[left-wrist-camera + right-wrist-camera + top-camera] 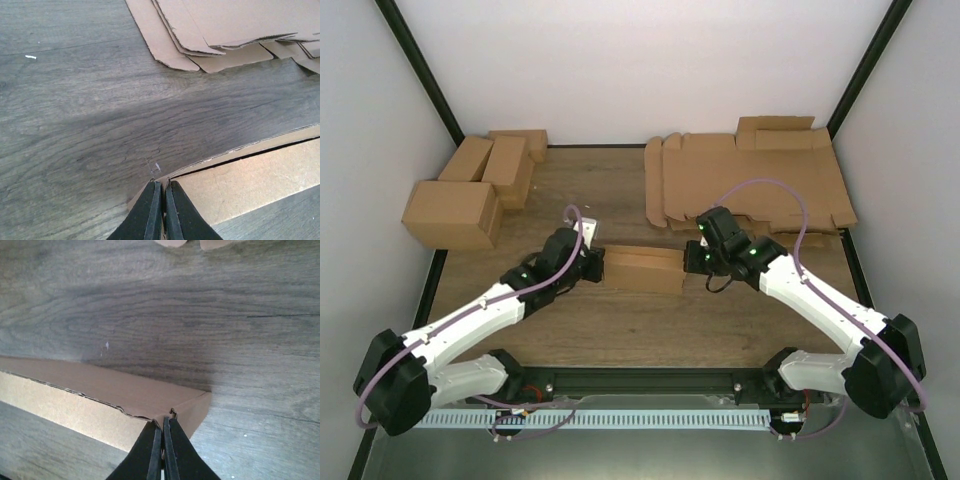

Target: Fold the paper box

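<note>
The paper box [642, 268] is a low, long brown cardboard box lying across the middle of the table between my two arms. At its left end my left gripper [598, 265] is shut; the left wrist view shows the fingertips [163, 182] pinching the corner of the box [250, 175] with cardboard between them. My right gripper [690, 258] is at the box's right end. In the right wrist view its jaws [163, 420] are shut on the top edge of the end wall of the box [115, 390], where a small torn tab sticks up.
A thick pile of flat brown sheets [750, 185] lies at the back right, and its near edges [225, 25] show in the left wrist view. Several finished brown boxes [470, 190] stand at the back left. The wooden tabletop [620, 330] lies bare in front of the box.
</note>
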{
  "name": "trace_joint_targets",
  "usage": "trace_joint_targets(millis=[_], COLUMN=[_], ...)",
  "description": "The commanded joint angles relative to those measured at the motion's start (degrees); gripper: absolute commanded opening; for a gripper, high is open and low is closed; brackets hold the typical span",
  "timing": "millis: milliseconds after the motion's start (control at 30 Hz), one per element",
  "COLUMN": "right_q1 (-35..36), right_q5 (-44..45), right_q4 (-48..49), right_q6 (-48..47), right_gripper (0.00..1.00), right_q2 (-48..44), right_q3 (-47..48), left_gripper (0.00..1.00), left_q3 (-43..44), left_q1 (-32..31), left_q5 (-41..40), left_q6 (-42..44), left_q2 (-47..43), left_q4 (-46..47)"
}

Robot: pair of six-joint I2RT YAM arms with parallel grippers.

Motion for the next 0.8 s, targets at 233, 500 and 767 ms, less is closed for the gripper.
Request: trace_joint_targets(millis=[233,500,767], right_q1=[6.0,8.1,8.1], right_q5=[9.4,15.2,19.1], right_q4=[3.6,2.9,1.2], right_q6=[6.8,6.2,3.2], right_gripper=[0.03,0.07,0.22], right_q2=[-0.2,-1.3,-3.4], right_q3=[-1.6,-3.6,-1.6], left_gripper=[0.04,0.04,0.04], left_q3=[-3.4,-4.3,-3.6], left_q1=[-3.4,-5.6,-5.9], left_q5=[-3.1,-6.1,-7.6], left_q6=[-3.5,-3.6,-1.7], left_q2=[-2.0,-1.7,-2.3], left_q4=[5.4,5.9,4.2])
